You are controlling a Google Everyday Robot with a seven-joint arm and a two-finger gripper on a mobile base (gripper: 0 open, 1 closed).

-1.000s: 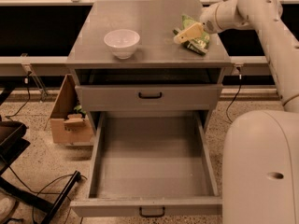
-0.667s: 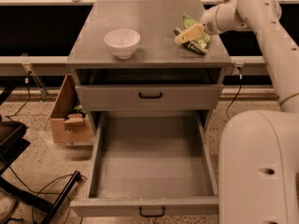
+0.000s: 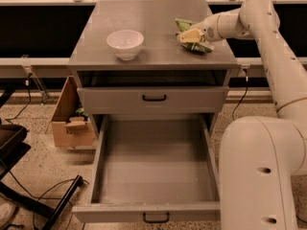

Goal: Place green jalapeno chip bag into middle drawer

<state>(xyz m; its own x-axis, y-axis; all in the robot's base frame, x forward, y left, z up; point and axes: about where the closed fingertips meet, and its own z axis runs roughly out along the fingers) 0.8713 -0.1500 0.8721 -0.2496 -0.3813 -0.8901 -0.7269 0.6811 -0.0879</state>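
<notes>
The green jalapeno chip bag [image 3: 203,46] lies on the grey cabinet top [image 3: 158,18] near its right edge. My gripper [image 3: 191,35] is right on the bag, reaching in from the right on the white arm, and covers the bag's middle. Only the bag's green ends show on either side of it. The middle drawer [image 3: 146,211] is pulled far out below at the front, and its floor is bare.
A white bowl [image 3: 125,43] stands on the left half of the cabinet top. A shut grey drawer front with a black handle [image 3: 153,98] sits above the open drawer. A cardboard box [image 3: 72,126] stands on the floor at left, near black legs and cables [image 3: 29,195]. My white body [image 3: 259,171] is right of the drawer.
</notes>
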